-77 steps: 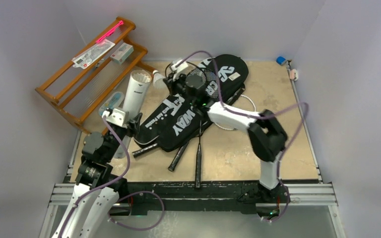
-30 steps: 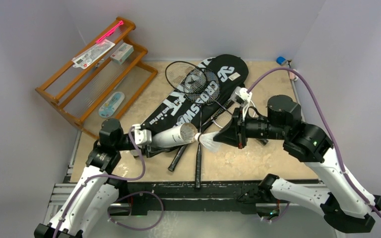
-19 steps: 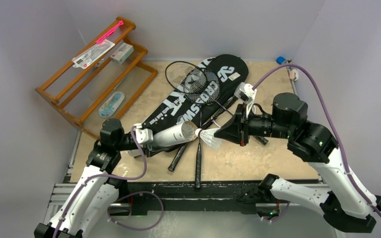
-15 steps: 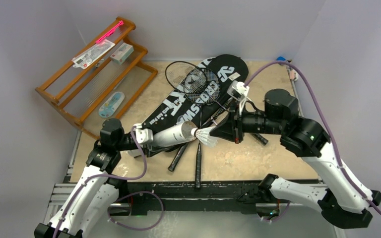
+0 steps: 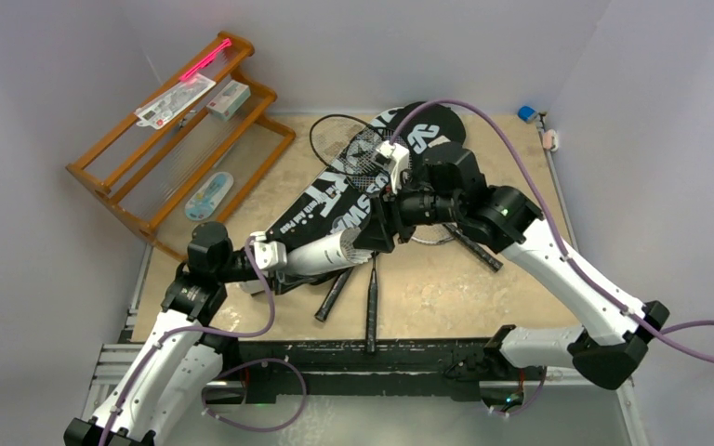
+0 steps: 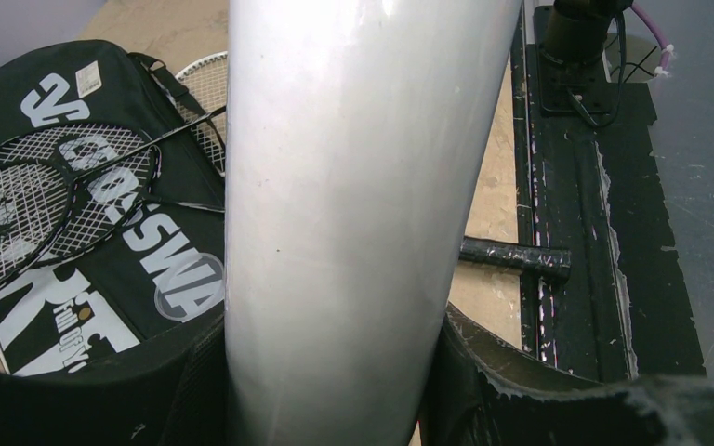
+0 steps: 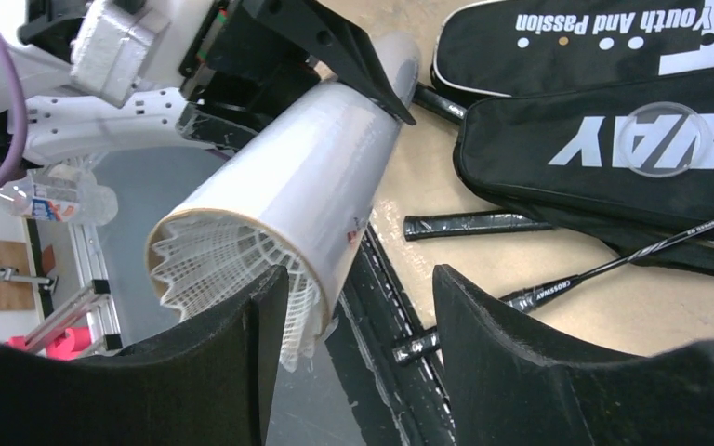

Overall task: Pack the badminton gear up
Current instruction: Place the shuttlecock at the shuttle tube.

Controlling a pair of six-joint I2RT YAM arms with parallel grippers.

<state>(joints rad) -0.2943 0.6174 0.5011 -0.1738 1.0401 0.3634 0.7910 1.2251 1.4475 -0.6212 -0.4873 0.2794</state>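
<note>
My left gripper (image 5: 270, 258) is shut on the long white tube (image 5: 321, 253), held level above the table; in the left wrist view the tube (image 6: 353, 186) fills the gap between both pads. My right gripper (image 5: 375, 234) stands open at the tube's mouth. In the right wrist view a white shuttlecock (image 7: 228, 269) sits inside the tube (image 7: 307, 177), its skirt poking out beside the left finger (image 7: 214, 372). My right gripper (image 7: 358, 325) holds nothing. Two black covers (image 5: 335, 200) lie behind, with rackets (image 5: 363, 149) on top and black handles (image 5: 372, 307) in front.
The orange-brown wooden rack (image 5: 177, 130) stands at the back left with a pink stick (image 5: 206, 56) and small packets (image 5: 175, 100) on it. Another racket handle (image 5: 469, 246) lies under the right arm. The black front rail (image 5: 381, 358) runs along the near edge.
My right gripper carried the shuttlecock left into the tube's mouth, then opened and let it go. The left gripper had turned and lowered the tube, then held it still.
</note>
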